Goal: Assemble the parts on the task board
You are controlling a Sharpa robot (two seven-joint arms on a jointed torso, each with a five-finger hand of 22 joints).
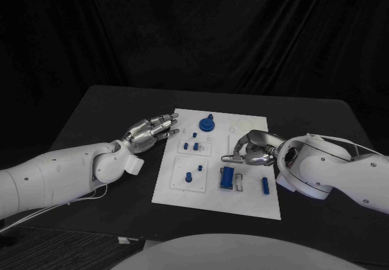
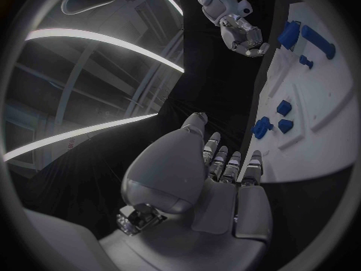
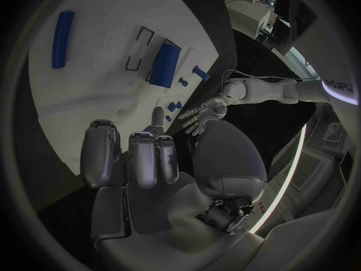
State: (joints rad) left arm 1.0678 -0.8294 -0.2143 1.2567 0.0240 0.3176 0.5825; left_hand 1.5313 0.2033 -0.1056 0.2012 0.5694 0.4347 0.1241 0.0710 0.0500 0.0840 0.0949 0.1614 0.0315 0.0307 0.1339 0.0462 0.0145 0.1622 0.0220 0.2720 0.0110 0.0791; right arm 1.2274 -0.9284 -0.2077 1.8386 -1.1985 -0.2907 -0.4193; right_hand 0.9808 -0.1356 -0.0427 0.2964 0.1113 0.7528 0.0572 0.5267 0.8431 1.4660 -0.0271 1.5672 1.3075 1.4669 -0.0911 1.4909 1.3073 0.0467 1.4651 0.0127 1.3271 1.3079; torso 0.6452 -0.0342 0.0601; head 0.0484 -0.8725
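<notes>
Two hands flank the white task board (image 1: 217,194) at mid-frame on the black counter (image 1: 105,107). Left hand (image 1: 150,130) hovers at its left edge, fingers spread wide and empty. Right hand (image 1: 249,149) hangs over its right half, fingers curled inward, holding nothing. Blue parts (image 1: 229,178) lie on the board.
</notes>
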